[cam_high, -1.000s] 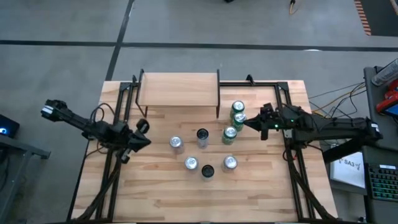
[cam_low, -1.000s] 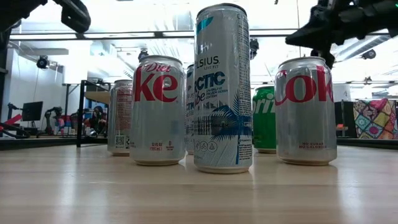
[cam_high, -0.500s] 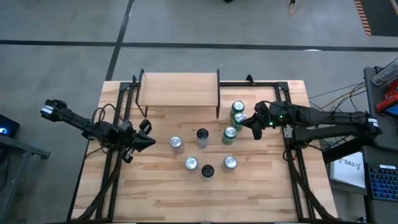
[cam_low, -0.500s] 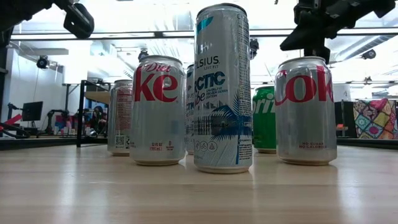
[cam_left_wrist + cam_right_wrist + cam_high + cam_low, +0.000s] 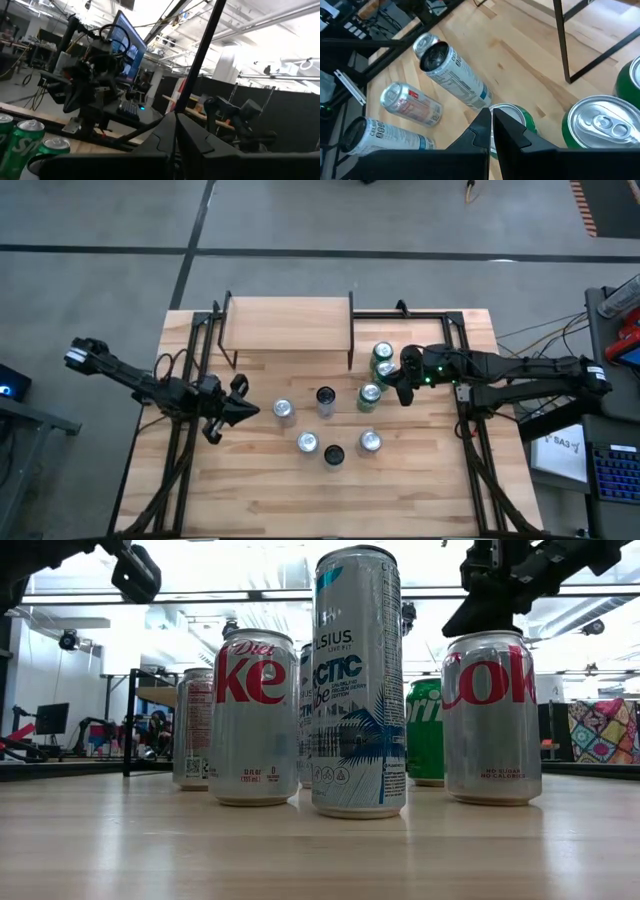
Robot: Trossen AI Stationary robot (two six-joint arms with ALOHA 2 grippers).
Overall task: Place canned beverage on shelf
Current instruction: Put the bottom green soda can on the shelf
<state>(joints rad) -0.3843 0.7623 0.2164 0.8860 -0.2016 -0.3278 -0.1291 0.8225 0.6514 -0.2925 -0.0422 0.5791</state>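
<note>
- Shelf (image 5: 288, 324): light-wood plank on thin black legs at the table's far edge; nothing stands on it.
- Sprite cans, three: one (image 5: 369, 396) just ahead of the right jaws; two more (image 5: 382, 353) (image 5: 384, 371) beside them, toward the shelf's right legs.
- Diet Coke cans: one (image 5: 284, 411) just ahead of the left jaws; two others (image 5: 307, 443) (image 5: 370, 442) nearer the table's front edge, apart from both jaws.
- Tall slim cans, two: one (image 5: 325, 397) between the two grippers; the other (image 5: 333, 455), a Celsius can, toward the front edge.
- Right gripper (image 5: 393, 390): fingers pressed together, holding nothing, poised above a green can top (image 5: 506, 116).
- Left gripper (image 5: 246, 410): fingers pressed together, holding nothing, raised over the table's left part, pointing at the cans.
- Table (image 5: 260, 495): light wood, black frame rails either side.
</note>
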